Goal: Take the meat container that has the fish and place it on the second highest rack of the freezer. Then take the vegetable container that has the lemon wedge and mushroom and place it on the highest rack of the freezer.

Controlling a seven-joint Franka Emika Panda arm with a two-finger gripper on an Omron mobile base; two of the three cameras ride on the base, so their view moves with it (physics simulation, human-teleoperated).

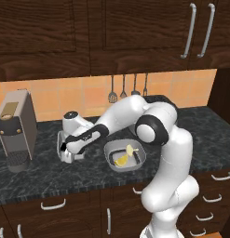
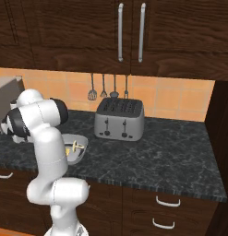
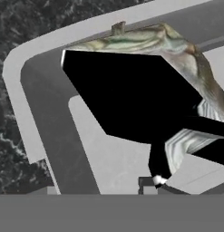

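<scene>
Low, arm [image 1: 135,111] bent over fish container [image 3: 22,86]

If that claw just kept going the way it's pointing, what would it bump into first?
Most likely the fish lying in the meat container. The hand view looks straight down into that tray at close range, with the container's pale floor just beyond. Depth is hard to judge, so it could touch the floor beside the fish instead.

The bench [image 1: 51,179] looks like dark polished stone, veined in white, under dark wood cabinets [image 2: 64,32] with smooth metal handles [image 2: 120,32]. The toaster [image 2: 120,120] is brushed grey metal. The meat container [image 3: 22,104] is matt pale grey, smooth-walled, and the fish [image 3: 168,45] has a mottled, scaly sheen.
</scene>
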